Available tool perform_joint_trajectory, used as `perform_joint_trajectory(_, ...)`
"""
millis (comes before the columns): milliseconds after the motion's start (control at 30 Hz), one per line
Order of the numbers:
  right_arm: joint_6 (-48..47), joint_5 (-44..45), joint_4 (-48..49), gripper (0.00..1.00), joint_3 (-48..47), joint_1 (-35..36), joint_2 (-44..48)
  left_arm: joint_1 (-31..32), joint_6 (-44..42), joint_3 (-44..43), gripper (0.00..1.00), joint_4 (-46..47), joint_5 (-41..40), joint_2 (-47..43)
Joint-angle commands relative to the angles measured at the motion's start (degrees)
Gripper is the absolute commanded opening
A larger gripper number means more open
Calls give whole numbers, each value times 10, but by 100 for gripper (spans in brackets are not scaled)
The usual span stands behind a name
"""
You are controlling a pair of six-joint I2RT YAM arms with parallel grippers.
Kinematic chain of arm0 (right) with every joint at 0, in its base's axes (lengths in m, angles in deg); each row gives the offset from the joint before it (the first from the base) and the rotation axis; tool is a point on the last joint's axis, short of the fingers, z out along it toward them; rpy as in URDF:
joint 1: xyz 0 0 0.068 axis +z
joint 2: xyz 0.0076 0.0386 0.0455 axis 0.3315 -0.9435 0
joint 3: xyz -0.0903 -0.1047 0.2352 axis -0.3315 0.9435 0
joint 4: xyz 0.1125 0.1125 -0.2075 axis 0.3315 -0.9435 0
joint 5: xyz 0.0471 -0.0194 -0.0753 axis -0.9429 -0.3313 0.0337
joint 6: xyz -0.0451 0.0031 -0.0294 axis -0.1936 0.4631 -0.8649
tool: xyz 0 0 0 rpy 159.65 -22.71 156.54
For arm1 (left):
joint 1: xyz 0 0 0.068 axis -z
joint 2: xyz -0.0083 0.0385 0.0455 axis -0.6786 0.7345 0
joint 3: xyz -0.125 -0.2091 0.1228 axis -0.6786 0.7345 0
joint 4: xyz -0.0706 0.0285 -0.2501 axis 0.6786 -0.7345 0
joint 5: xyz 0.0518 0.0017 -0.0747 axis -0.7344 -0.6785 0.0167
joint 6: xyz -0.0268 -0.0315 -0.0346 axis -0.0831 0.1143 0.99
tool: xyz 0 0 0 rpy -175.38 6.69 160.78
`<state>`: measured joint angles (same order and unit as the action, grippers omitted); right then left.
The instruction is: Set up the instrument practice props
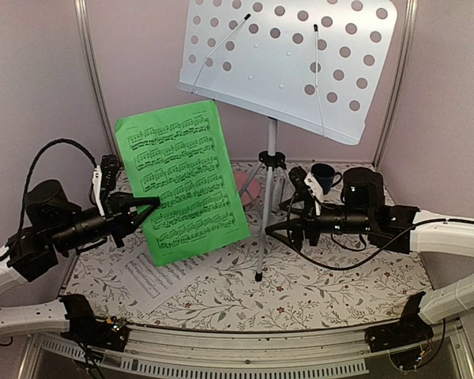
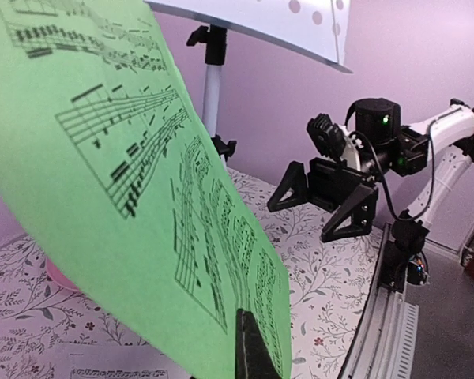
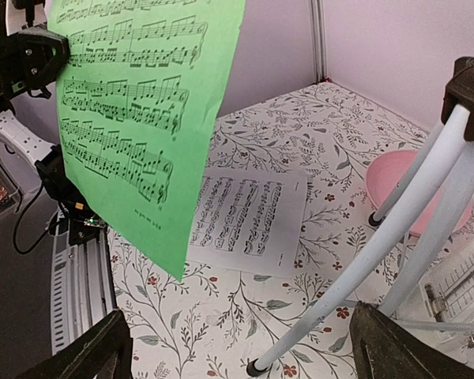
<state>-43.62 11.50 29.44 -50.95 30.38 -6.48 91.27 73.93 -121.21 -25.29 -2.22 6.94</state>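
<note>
The pale grey-blue perforated music stand [image 1: 292, 59] stands at the back on white tripod legs [image 1: 262, 229]. My left gripper [image 1: 146, 207] is shut on the left edge of the green music sheet [image 1: 183, 183] and holds it upright above the table, left of the stand. The sheet fills the left wrist view [image 2: 142, 205] with one finger [image 2: 251, 351] on it. The white music sheet [image 1: 154, 278] lies flat on the table under it, also in the right wrist view [image 3: 249, 215]. My right gripper [image 1: 278, 225] is open and empty beside the tripod legs [image 3: 379, 260]. The metronome is partly in view behind the tripod legs.
A pink plate [image 1: 249, 188] lies behind the stand's legs, also in the right wrist view [image 3: 411, 185]. A dark blue mug [image 1: 325, 177] stands at the back right. The floral table cloth [image 1: 316, 284] covers the table. Pale walls close in the back and sides.
</note>
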Motion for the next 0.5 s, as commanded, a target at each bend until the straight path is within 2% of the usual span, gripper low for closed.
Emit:
perform_joint_trajectory(0,15,-19,12,97,5,4,29,-4,-51,-19,0,-42,72,-24)
perform_joint_trajectory(167,20,-26,13,97,9,4,44,-4,-60,-13,0,-36,84,-51)
perform_joint_trajectory(467,28,-43,26,97,3,4,42,-4,-37,8,0,7,130,-45)
